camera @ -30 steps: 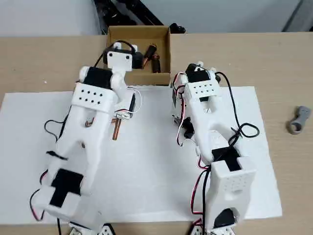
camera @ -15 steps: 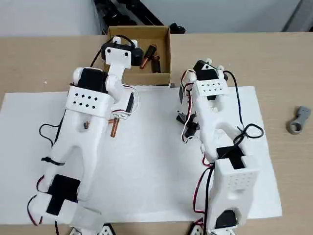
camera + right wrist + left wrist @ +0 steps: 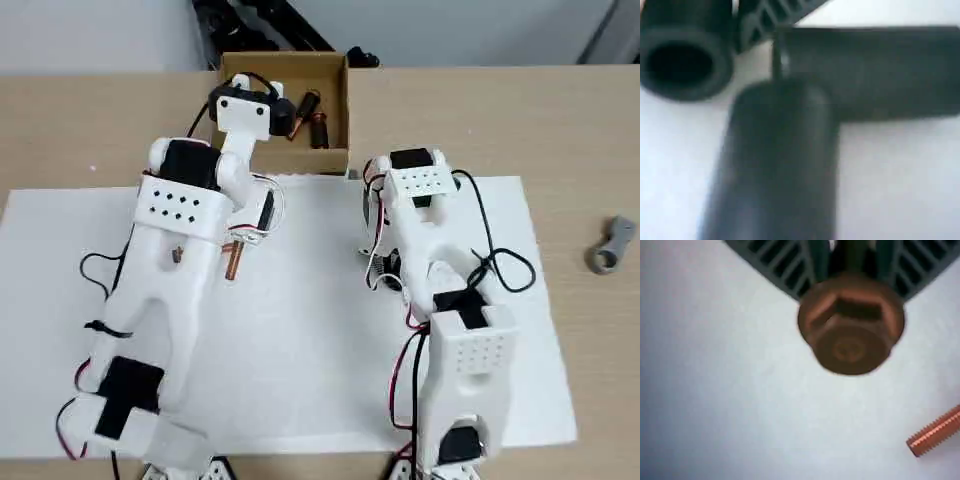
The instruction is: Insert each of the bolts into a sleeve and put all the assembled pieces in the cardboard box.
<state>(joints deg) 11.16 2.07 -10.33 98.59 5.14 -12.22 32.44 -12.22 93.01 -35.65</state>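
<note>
My left gripper (image 3: 852, 270) is shut on a copper bolt (image 3: 850, 323), whose hex head faces the wrist camera. The threaded end of a second bolt (image 3: 935, 433) lies on the white paper nearby. In the high view a copper bolt (image 3: 234, 262) shows under the left arm, on the paper in front of the cardboard box (image 3: 335, 110). The box holds assembled pieces (image 3: 310, 115). My right gripper (image 3: 777, 55) hangs low over three black sleeves: one showing its open end (image 3: 685, 62), one lying across (image 3: 875, 70), one close up (image 3: 775, 165).
White paper (image 3: 300, 360) covers the table's middle under both arms. A grey tool (image 3: 612, 246) lies on the bare wood at the right. Loose red and black wires (image 3: 500, 265) hang beside the right arm. Dark gear (image 3: 250, 25) stands behind the box.
The left arm shifted left and a little toward the box, then held still. The right arm swung right, then came back left and lower over the sleeves.
</note>
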